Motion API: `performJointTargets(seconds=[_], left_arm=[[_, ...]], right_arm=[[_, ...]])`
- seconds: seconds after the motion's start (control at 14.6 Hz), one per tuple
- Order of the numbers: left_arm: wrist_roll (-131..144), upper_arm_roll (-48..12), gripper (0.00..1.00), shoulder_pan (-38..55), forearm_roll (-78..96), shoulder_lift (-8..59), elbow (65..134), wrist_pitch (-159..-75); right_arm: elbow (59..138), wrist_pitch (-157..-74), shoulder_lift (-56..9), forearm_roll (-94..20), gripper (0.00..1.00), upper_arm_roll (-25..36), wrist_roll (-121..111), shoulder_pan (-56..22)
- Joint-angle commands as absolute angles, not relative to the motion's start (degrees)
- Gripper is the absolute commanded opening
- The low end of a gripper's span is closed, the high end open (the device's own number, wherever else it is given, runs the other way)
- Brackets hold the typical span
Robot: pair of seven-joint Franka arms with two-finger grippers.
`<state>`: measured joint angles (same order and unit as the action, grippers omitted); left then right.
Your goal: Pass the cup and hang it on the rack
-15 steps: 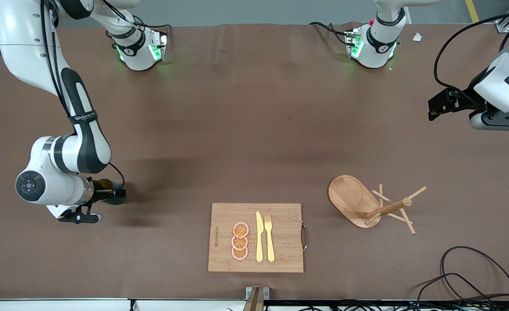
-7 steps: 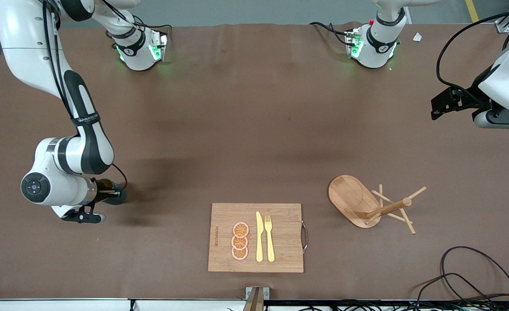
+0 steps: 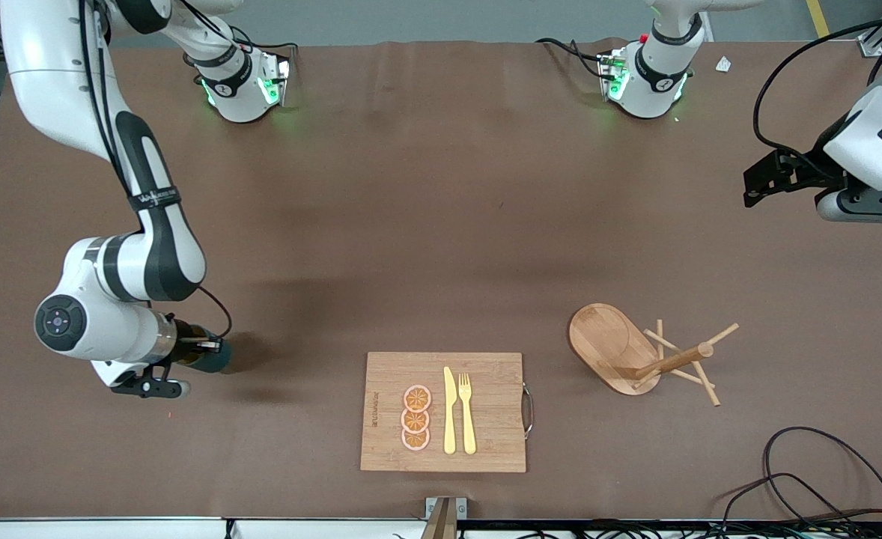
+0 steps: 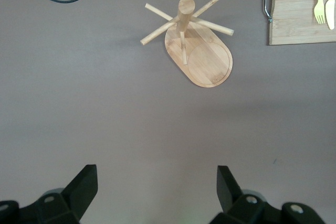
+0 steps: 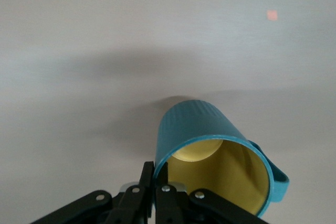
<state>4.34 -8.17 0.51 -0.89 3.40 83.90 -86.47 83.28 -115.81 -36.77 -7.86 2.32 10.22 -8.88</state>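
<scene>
Toward the right arm's end of the counter (image 3: 426, 224), well apart from the cutting board (image 3: 486, 408), the right gripper (image 3: 203, 350) has the cup (image 3: 213, 358) pinched by its rim: in the right wrist view the fingers (image 5: 157, 184) are clamped on the wall, one inside, one outside. Cup (image 5: 215, 150) tilted, mouth facing back at the wrist, yellow inside showing, small handle out to one side; can't tell whether its base touches the counter. Forearm runs nearly level, wrist low, elbow bent up toward its base. Rack (image 3: 647, 358) stands toward the left arm's end, about level with the cutting board, and well apart from the cup, so the right arm looks poorly placed to reach it; a handover seems needed. Left gripper (image 3: 763, 180) hangs high over bare counter at its own end, farther from the front camera than the rack, fingers (image 4: 84, 184) spread wide, nothing between them; rack (image 4: 191, 45) plain in its wrist view. Left arm waits. Cup's long axis lies roughly along the right gripper's reach; the left would likely want the body or handle side presented.
</scene>
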Motion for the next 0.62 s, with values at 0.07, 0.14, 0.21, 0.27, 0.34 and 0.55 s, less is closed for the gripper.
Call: performJointTargets(seconds=[0.07, 0.14, 0.21, 0.27, 0.34, 0.55], left_arm=[[4.13, -8.61, 1.0, 0.7, -1.76, 2.99, 83.41, -85.78], [4.13, -8.61, 1.0, 0.88, -1.76, 2.99, 83.5, -85.87], [4.3, -8.61, 1.0, 0.88, -1.76, 2.99, 83.41, -85.87], [4.57, -8.7, 1.0, 0.97, -1.67, 2.99, 83.41, -85.87], [4.83, -8.88, 1.0, 1.05, -1.67, 2.99, 83.41, -85.87], [5.1, -9.49, 1.0, 1.14, -1.76, 3.16, 83.41, -85.87]], right_arm=[[77.8, -112.15, -36.47, -11.16, 0.0, 2.46, 25.97, -19.56], [76.22, -112.67, -37.17, -11.16, 0.0, 2.46, 31.32, -23.51], [74.98, -112.94, -38.22, -11.25, 0.0, 2.46, 36.68, -26.51], [72.97, -114.59, -39.8, -11.34, 0.0, 2.2, 41.61, -29.85], [70.95, -117.39, -41.82, -11.42, 0.0, 1.76, 46.27, -32.75], [66.81, -127.85, -48.14, -13.36, 0.0, -1.4, 55.87, -38.31]])
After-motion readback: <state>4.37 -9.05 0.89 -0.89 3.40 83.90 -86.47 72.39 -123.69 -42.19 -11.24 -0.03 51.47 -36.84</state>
